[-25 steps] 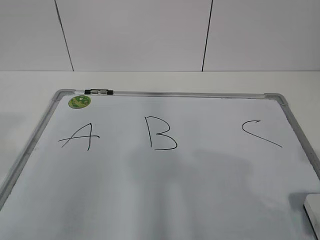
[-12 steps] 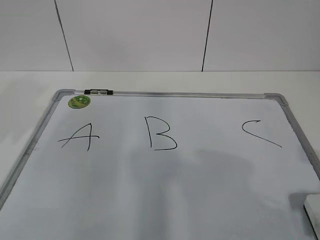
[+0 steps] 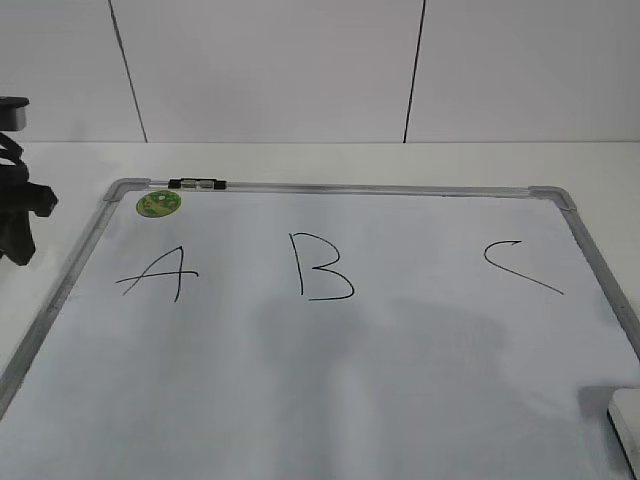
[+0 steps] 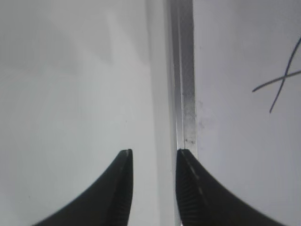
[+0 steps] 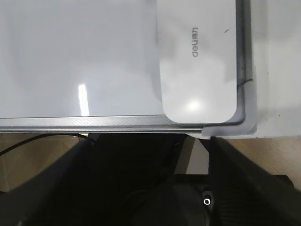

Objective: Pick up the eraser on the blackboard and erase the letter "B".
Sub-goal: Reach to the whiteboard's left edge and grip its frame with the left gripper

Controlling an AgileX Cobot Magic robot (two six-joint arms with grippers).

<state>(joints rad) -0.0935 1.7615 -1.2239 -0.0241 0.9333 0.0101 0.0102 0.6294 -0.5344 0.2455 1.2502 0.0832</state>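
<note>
While blackboard [image 3: 400, 380] lies flat on white table [image 3: 320, 160], my left hand [image 4: 154, 157] hovers over its left frame edge, fingers slightly parted, holding nothing. Letter "B" [image 3: 325, 266] sits between "A" [image 3: 155, 273] and "C" [image 3: 520, 266], intact. Eraser [image 5: 197, 61] rests in board's near right corner, touching frame. My right hand: only dark blurred body visible, open. Green magnet [image 3: 159, 203] near far left corner.

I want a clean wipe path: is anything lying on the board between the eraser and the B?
Nothing visible does. The eraser sits at the near right corner of the blackboard, and bare board surface runs from it to the letter "B". The green magnet is off that path.
</note>
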